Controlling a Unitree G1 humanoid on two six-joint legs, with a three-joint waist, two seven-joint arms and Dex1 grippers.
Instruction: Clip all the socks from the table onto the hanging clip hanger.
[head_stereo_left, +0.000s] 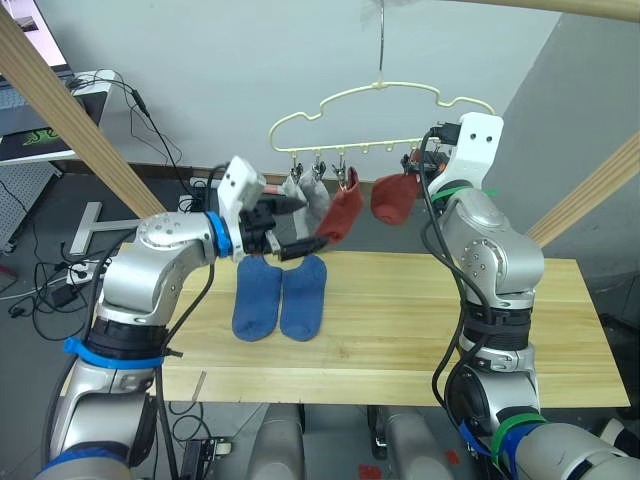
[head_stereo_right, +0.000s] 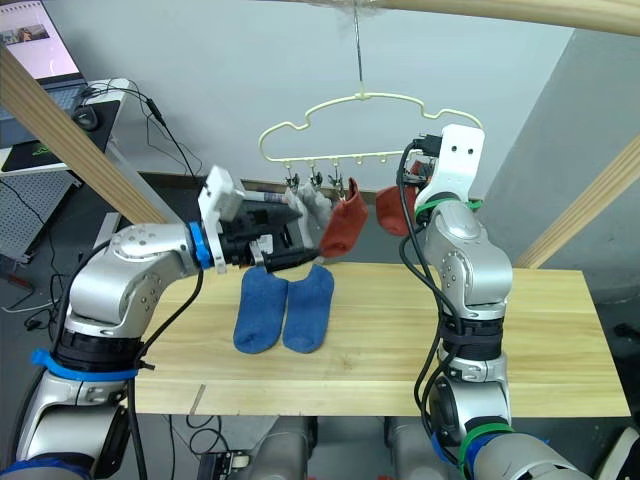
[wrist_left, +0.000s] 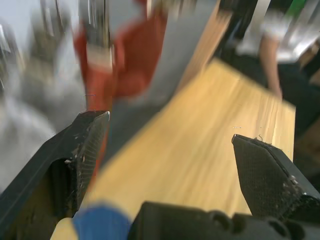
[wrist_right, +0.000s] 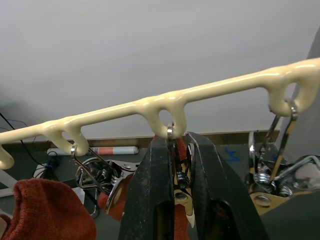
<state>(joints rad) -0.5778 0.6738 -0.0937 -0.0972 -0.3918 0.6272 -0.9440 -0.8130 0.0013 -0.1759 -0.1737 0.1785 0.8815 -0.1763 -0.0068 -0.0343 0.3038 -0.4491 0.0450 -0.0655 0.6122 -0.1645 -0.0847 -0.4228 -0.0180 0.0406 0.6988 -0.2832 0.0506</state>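
Note:
The pale yellow clip hanger (head_stereo_left: 380, 95) hangs over the table (head_stereo_left: 450, 320). Two light grey socks (head_stereo_left: 308, 195) and a brick red sock (head_stereo_left: 343, 212) hang from its clips. A second red sock (head_stereo_left: 395, 197) hangs by the clip that my right gripper (wrist_right: 175, 140) is shut on, just under the hanger bar (wrist_right: 165, 102). My left gripper (head_stereo_left: 295, 228) is open beside the lower end of the first red sock (wrist_left: 130, 60), with nothing between its fingers. Two blue socks (head_stereo_left: 258, 298) (head_stereo_left: 304, 296) lie side by side on the table below it.
Slanting wooden frame poles stand at the left (head_stereo_left: 70, 110) and right (head_stereo_left: 590, 190). A desk with a laptop (head_stereo_left: 30, 110) and cables (head_stereo_left: 60, 270) is at the far left. The table's right half is bare wood.

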